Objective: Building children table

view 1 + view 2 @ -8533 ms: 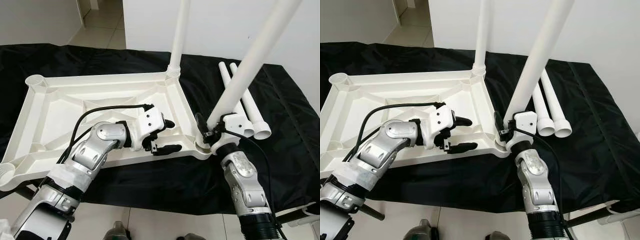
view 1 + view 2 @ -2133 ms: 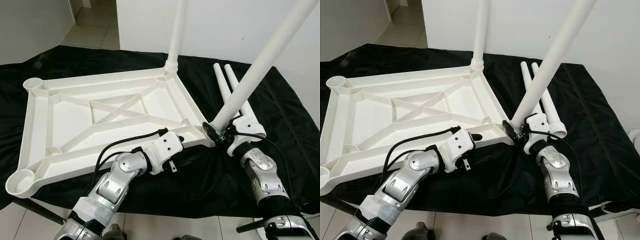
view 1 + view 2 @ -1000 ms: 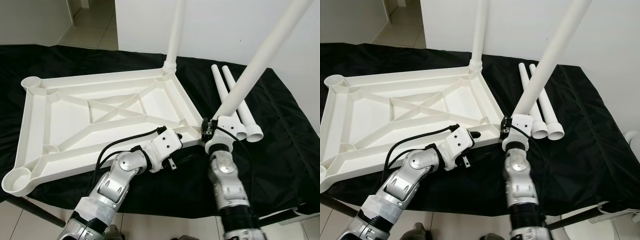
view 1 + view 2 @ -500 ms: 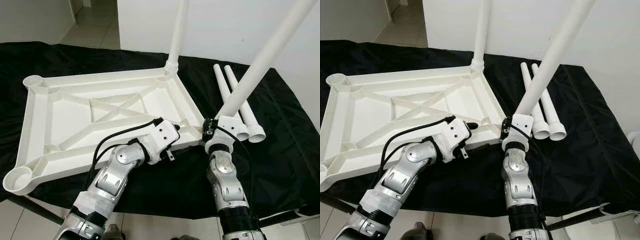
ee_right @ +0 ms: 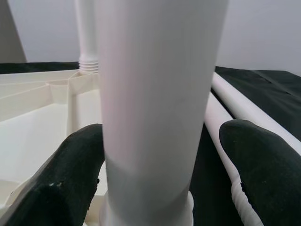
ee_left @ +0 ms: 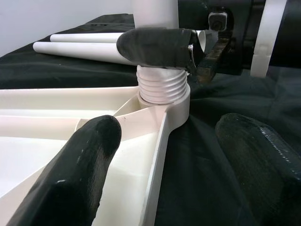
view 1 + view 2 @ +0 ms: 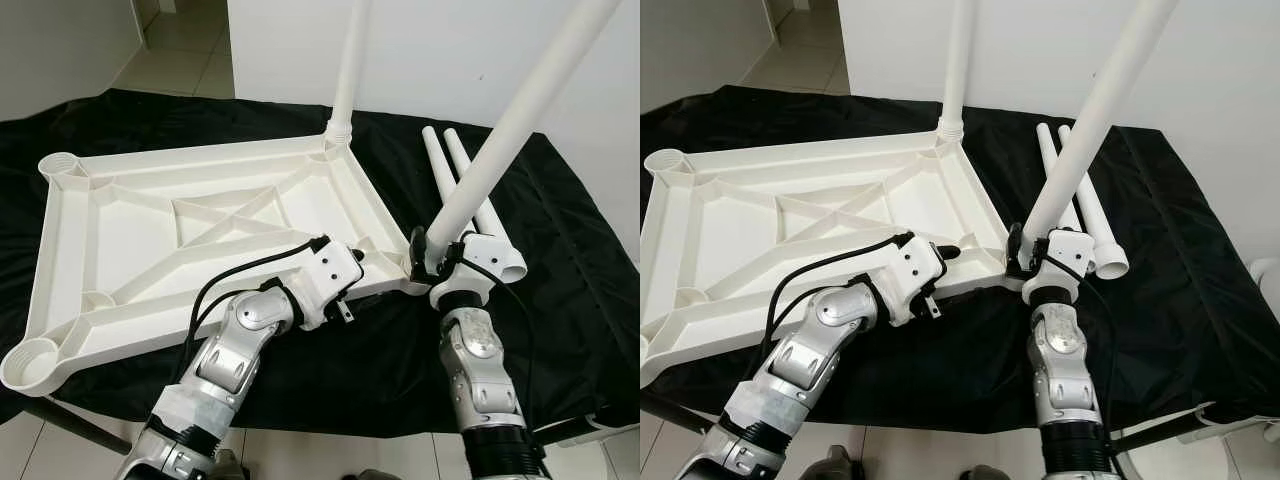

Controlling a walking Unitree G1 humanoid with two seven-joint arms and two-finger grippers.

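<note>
While I watch from the head cameras, nearest first:

Left pincer [image 7: 345, 290]: it sits at the near edge of the tabletop [image 7: 200, 230], fingers [image 6: 89, 160] spread wide, one over the tray-like underside and one outside the rim, straddling it without closing.

Right pincer [image 7: 428, 262]: I see it just beside the left pincer, at the tabletop's near right corner socket [image 6: 162, 96]. Its fingers [image 5: 77, 155] flank the base of a leg [image 7: 500, 140]; whether they actually press on it I cannot tell.

Held leg: it rises from that socket, leaning away to the right of the right pincer, its ribbed end seated in the collar.

Tabletop: white, upside down, ribs crossing in the middle, lying on the table's black cloth [image 7: 560, 280] and stretching left of both pincers.

Spare legs [image 7: 470, 200]: two, lying side by side on the cloth just beyond the right pincer.

Fitted leg [image 7: 345, 70]: upright in the far right corner, beyond both pincers.
</note>
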